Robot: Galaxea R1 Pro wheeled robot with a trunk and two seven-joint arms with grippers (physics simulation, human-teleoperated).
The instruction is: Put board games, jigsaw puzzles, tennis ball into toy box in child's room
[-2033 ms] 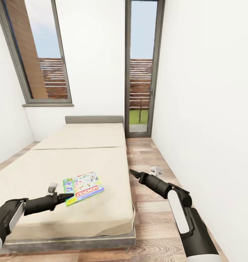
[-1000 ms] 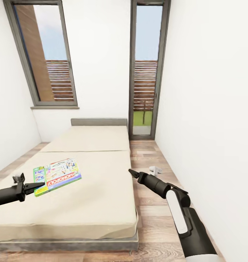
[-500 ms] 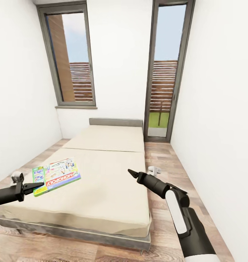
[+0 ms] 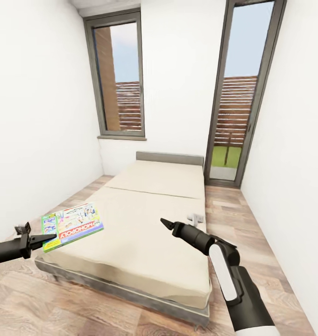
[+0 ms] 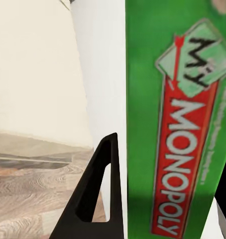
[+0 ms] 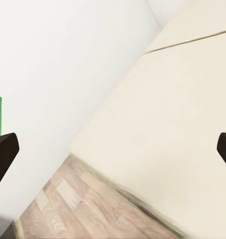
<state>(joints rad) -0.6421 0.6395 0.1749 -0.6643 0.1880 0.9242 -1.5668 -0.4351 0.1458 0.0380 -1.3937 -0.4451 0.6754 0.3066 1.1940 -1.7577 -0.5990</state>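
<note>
One Monopoly board game (image 4: 73, 225) is hanging level in the air beside the bed's (image 4: 144, 224) near corner, over the wood floor (image 4: 46, 298), its edge pinched in the closed left gripper (image 4: 43, 240). The bed is standing in a narrow white room, windows behind its headboard. The left arm is running off frame. The right gripper (image 4: 164, 223) is hovering above the mattress, fingers spread apart and carrying nothing in the right wrist view.

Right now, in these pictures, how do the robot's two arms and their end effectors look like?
Both arms are mostly glossy black tubes. The right arm carries a long white panel on its forearm. The right end effector tapers into pointed black fingers. The left end effector is black too, with a flat triangular finger that has a cut-out opening.
</note>
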